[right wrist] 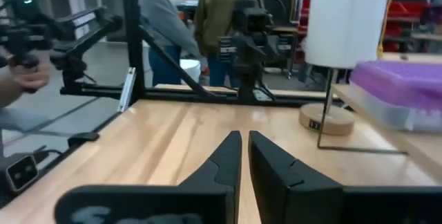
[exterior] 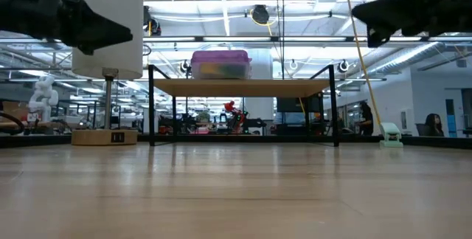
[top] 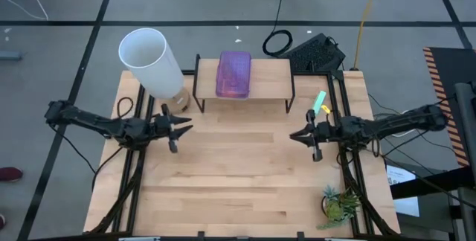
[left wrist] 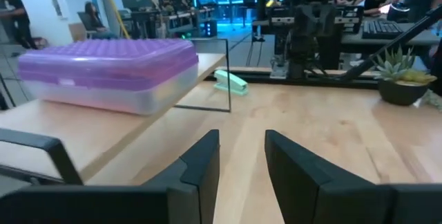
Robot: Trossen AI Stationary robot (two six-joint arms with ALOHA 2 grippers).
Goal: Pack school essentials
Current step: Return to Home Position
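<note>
A clear plastic case with a purple lid (top: 233,74) lies flat on a low wooden shelf with black legs (top: 271,85) at the table's far middle. Through its wall (exterior: 221,69) yellow-green and pink contents show. A mint-green stapler lies loose on the table right of the shelf. My left gripper (top: 186,128) hovers above the table left of centre, near the shelf's left leg, open with nothing between its fingers (left wrist: 242,137). My right gripper (top: 294,135) hovers right of centre, facing the left one, its fingers shut on nothing (right wrist: 245,135).
A white lamp (top: 151,62) on a round wooden base stands at the far left. A small mint-green stapler (top: 320,101) lies at the far right edge, and a potted plant (top: 341,204) at the near right corner. People stand in the room beyond the table.
</note>
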